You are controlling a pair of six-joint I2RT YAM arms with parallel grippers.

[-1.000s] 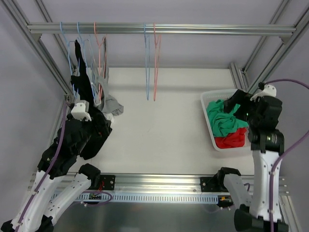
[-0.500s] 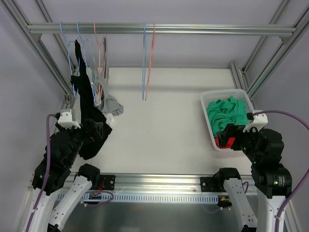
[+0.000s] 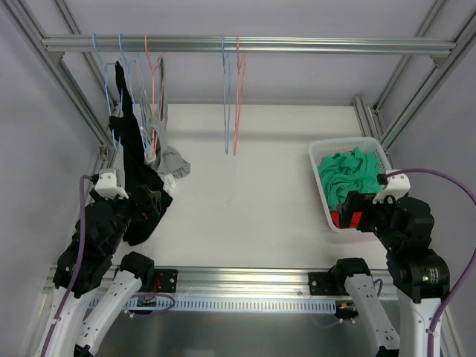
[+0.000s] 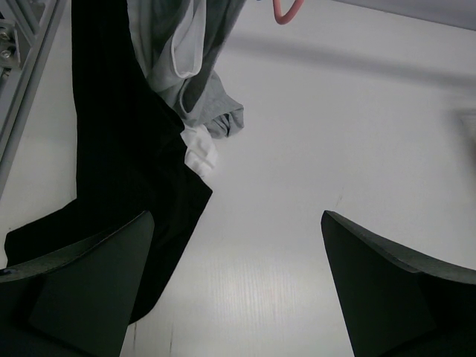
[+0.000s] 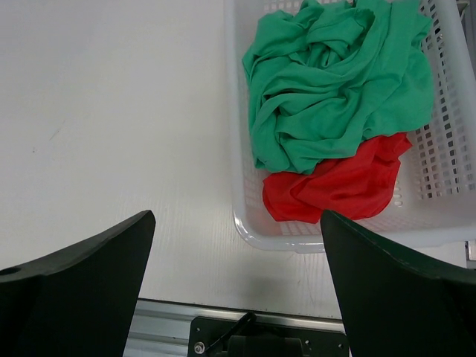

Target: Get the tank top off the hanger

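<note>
A grey tank top with white edging hangs low from a pink hanger at the left end of the rail. In the left wrist view the grey tank top shows at the top. A long black garment hangs beside it on a blue hanger and drapes onto the table. My left gripper is open over the black garment, touching nothing. My right gripper is open and empty near the front edge, over the basket's front end.
A white basket at the right holds a green cloth and a red one. Two bare hangers, blue and pink, hang mid-rail. Aluminium frame posts flank the table.
The right arm has drawn back toward the near edge: the right gripper came to the basket's front end, and the left barely moved. The two bare hangers sway slightly.
</note>
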